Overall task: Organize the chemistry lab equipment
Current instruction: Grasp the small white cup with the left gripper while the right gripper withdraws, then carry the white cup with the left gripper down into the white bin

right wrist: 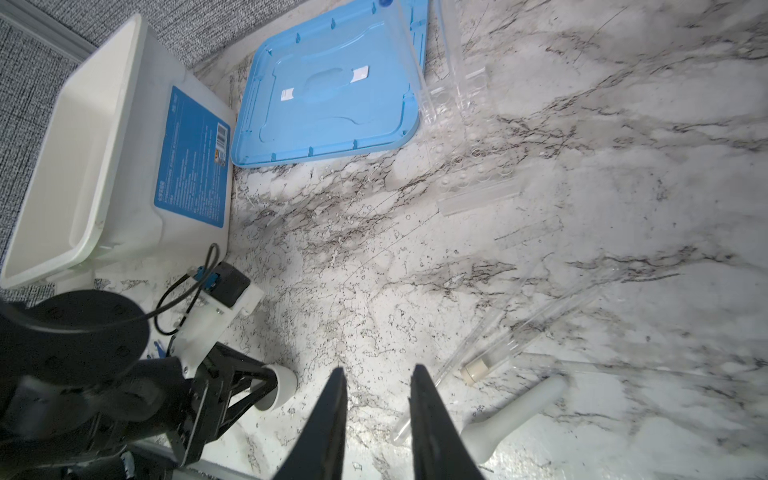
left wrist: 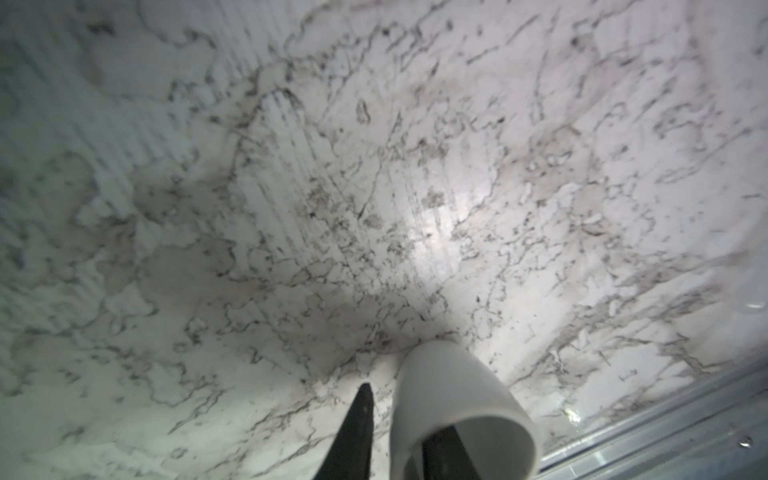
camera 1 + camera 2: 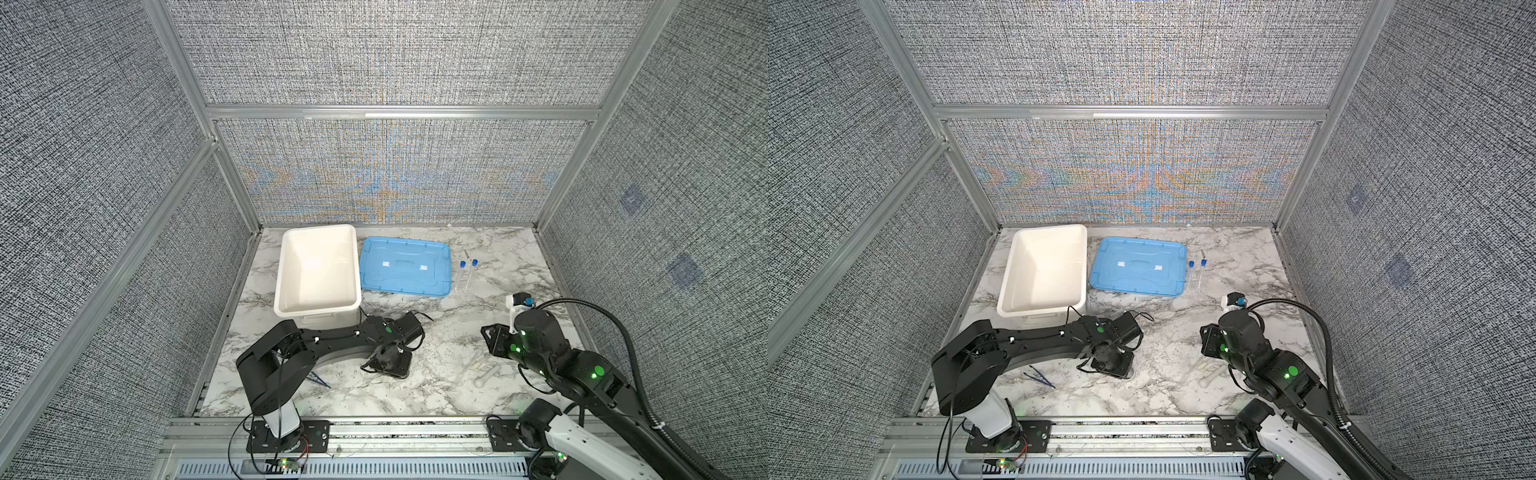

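I'm pinching the white dish (image 2: 457, 395) by its wall in my left jaws — tilting could slip it; right jaws gaping.

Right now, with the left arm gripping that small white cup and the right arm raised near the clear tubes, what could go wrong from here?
1. The jaws of the left gripper pinch only one wall of the white cup, one inside and one outside; it may tilt or slip when lifted.
2. The right gripper hangs open by a clear stoppered tube and a white pestle lying close together; lowering it could nudge or roll either.
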### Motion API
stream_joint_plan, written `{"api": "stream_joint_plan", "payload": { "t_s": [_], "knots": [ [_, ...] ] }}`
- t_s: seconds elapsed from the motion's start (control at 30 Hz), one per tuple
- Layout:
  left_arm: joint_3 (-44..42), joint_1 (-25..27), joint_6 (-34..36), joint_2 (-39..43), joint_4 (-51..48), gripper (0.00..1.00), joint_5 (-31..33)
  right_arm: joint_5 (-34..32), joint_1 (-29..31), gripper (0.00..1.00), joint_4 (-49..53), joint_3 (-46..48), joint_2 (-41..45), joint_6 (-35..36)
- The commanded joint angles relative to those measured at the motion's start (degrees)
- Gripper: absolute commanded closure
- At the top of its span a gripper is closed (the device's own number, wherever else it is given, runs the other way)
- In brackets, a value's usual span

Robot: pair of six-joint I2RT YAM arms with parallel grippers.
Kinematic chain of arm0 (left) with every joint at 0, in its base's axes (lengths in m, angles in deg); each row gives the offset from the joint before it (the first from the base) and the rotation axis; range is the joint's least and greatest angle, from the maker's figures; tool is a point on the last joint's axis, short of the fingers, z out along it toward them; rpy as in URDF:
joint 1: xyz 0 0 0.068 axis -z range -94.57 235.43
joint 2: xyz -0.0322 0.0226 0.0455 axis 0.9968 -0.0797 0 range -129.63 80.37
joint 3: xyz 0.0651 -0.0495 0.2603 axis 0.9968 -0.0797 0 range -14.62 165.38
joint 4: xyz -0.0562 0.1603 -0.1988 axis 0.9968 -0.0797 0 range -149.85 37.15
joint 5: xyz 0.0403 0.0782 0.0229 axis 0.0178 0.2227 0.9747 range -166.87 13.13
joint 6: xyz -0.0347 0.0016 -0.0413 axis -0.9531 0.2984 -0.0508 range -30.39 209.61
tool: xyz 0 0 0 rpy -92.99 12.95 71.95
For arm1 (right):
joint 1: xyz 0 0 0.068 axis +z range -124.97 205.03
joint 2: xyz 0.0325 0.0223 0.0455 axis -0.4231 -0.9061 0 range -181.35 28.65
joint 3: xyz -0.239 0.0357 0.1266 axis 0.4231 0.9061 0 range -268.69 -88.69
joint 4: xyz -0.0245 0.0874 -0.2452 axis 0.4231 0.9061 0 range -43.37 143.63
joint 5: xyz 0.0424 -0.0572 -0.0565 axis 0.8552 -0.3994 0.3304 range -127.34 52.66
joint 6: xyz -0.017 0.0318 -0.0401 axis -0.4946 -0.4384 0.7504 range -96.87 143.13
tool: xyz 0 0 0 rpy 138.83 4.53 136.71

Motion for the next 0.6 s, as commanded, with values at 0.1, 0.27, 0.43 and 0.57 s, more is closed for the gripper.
{"api": "stream_joint_plan", "payload": {
  "t_s": [0.1, 0.27, 0.43, 0.57],
  "knots": [
    [0.3, -0.04, 1.64, 0.81, -0.94, 1.0, -0.77, -7.64, 0.02, 0.74, 1.23, 1.75, 5.87, -3.09],
    [5.5, -0.03, 2.47, 1.59, -8.3, 1.0, 2.18, -12.23, 0.01, 0.79, 1.07, 2.04, 9.79, -1.86],
    [13.84, -0.18, 3.79, 8.5, -18.95, 1.0, 8.51, -15.1, 0.09, 0.59, 0.78, -1.75, 7.91, 4.17],
    [26.86, -1.1, 4.41, 11.14, -36.02, 1.0, 21.61, -17.5, 0.06, 0.36, -0.24, -4.69, 6.18, 8.47]
  ]
}}
